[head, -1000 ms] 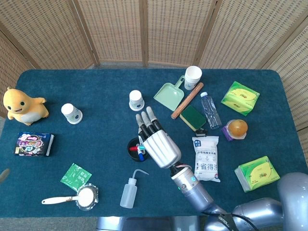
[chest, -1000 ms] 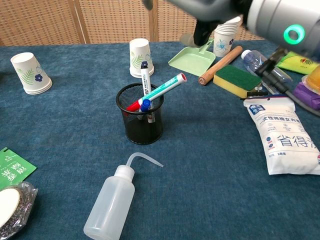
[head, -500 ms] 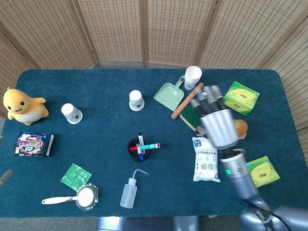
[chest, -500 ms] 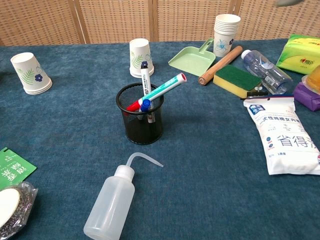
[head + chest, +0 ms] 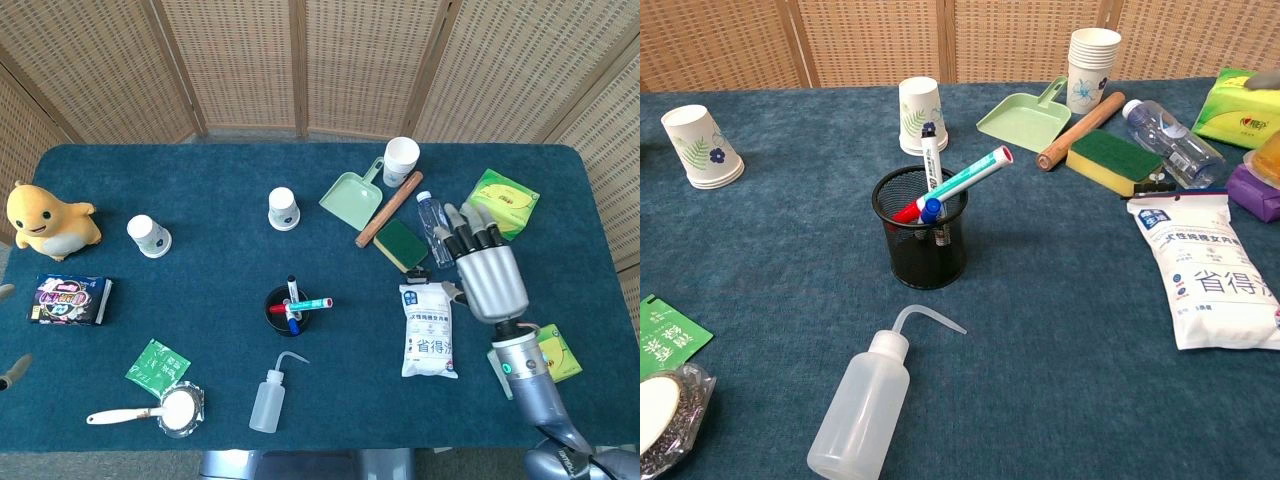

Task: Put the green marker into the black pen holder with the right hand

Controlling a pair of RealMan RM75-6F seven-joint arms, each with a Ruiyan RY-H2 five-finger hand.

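Note:
The green marker [image 5: 314, 302] [image 5: 970, 172] leans in the black mesh pen holder [image 5: 276, 297] [image 5: 927, 255] with a blue and a white pen, its red-tipped end pointing right. The holder stands upright near the middle of the table. In the head view my right hand [image 5: 487, 272] hovers far to its right, above the table's right side, fingers stretched out and apart, holding nothing. Two grey slivers at the left edge [image 5: 8, 372] may be my left hand; how it stands is hidden.
A white pack of disposable underwear, a green sponge [image 5: 401, 244] and a water bottle [image 5: 437, 228] lie beside the right hand. An orange [image 5: 493, 264] and green tissue packs [image 5: 500, 203] sit further right. A squeeze bottle [image 5: 865, 405] lies in front of the holder.
The right hand has left the spot over the holder and swung to the table's right side, then drawn back a little. The green marker stays in the holder.

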